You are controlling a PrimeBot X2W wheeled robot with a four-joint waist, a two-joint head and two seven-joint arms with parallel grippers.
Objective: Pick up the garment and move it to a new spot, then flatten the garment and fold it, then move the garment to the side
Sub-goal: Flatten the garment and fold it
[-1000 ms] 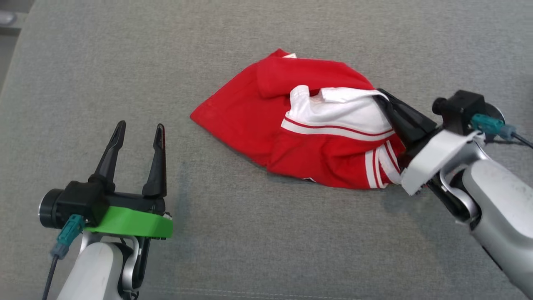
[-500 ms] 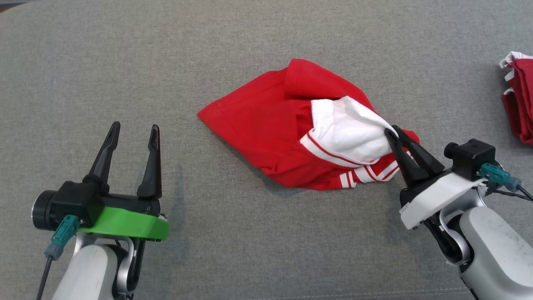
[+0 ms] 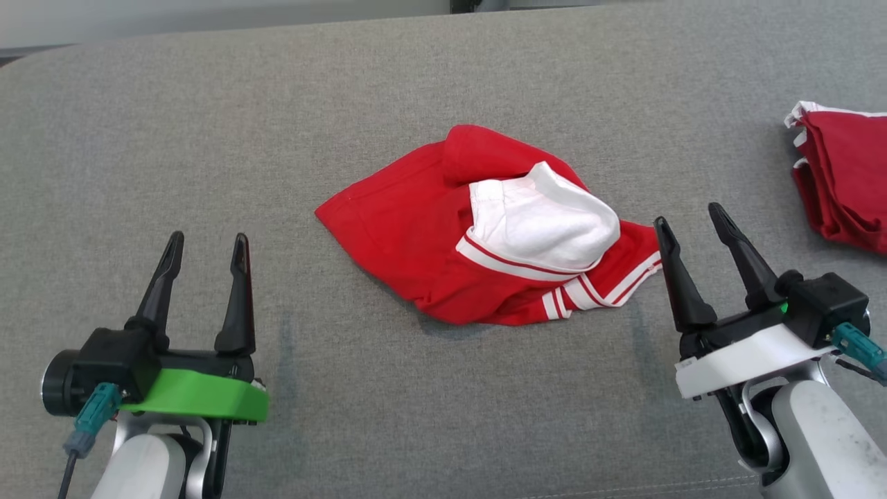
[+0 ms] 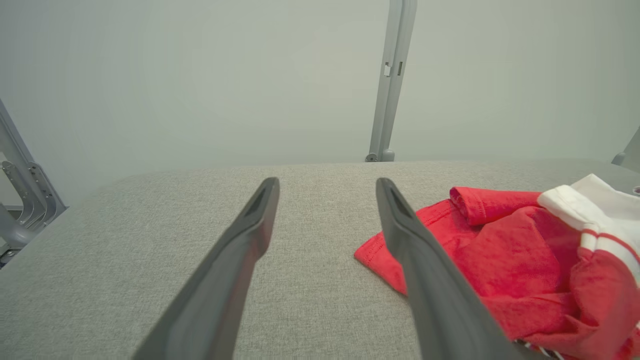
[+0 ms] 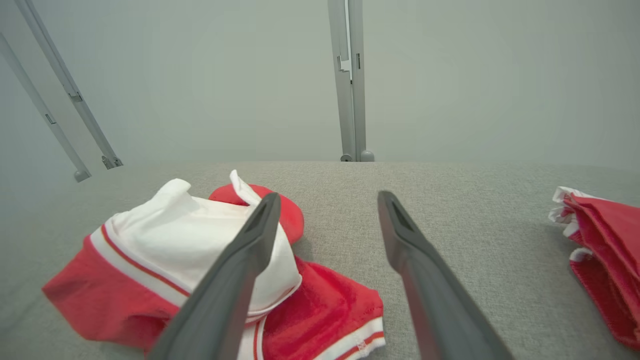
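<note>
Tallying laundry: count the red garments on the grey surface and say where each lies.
2. A crumpled red-and-white garment lies in the middle of the grey surface; a second red garment sits far right, cut off by the head view's edge, so more may lie beyond.

Looks like a lab test cell I'm driving in: grey fabric-covered bench (image 3: pixel 443 416), bare pale wall (image 4: pixel 200 75), metal frame posts (image 5: pixel 350 80).

The second red garment (image 3: pixel 842 184) ran off the head view's right edge, its far part unseen. In the left wrist view the crumpled red-and-white garment (image 4: pixel 505 260) was cut by the right edge and partly covered by a dark finger (image 4: pixel 435 280) of the left gripper (image 4: pixel 327 182). Its folds hid what kind of garment it was.
</note>
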